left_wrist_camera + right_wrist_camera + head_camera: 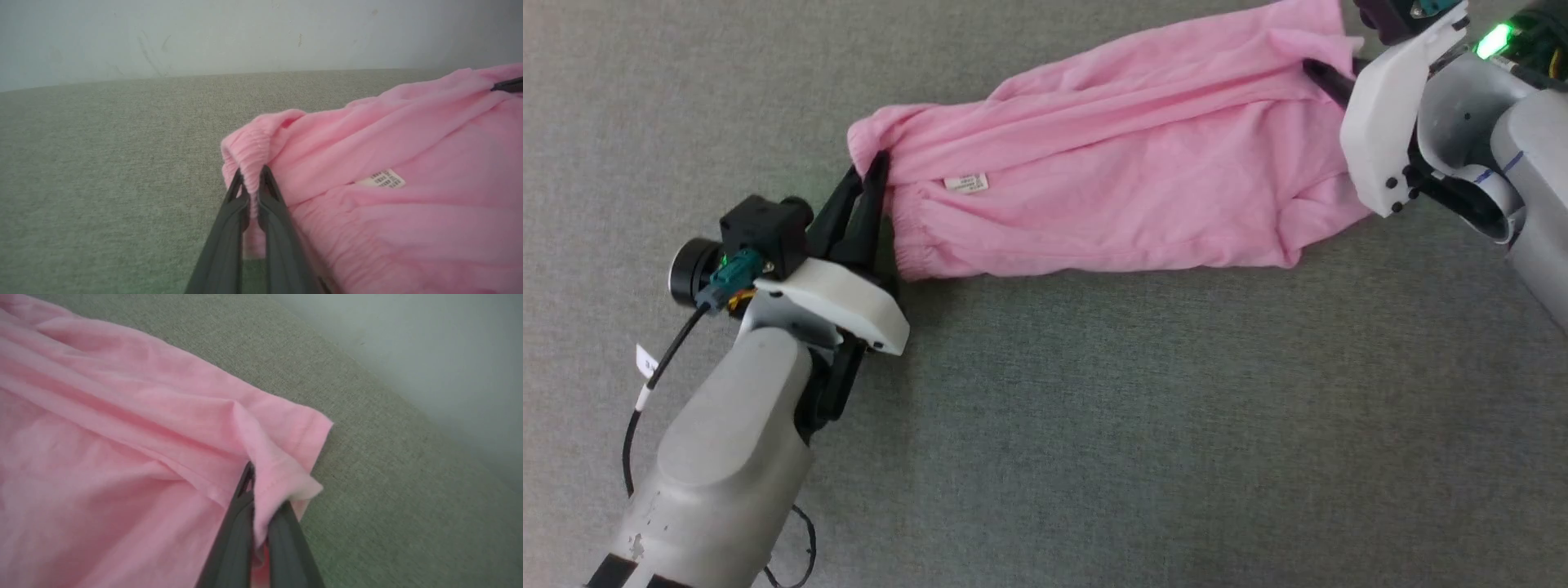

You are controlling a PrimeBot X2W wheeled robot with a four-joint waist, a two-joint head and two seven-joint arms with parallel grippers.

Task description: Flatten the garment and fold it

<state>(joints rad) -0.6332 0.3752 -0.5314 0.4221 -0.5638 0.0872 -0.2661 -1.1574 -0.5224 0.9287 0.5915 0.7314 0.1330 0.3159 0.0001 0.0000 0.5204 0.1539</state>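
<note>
Garment point(1143, 163) lying stretched between both claws on grey surface point(1094, 425), white tag point(966, 183) just beside left claw point(872, 167). Left claw pinching gathered waistband point(249, 143). Right claw point(1316, 72) pressed together on hem corner point(286, 477) at opposite end, cloth spreading ahead of it.

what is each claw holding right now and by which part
The left claw pinches the pink garment at its gathered waistband; the right claw pinches the same garment at a hemmed corner of the opposite end.

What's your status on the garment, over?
Left end effector shut on garment waistband. Right end effector shut on far hem. Stretched between them, wrinkled, folded over lengthwise, over grey surface.
</note>
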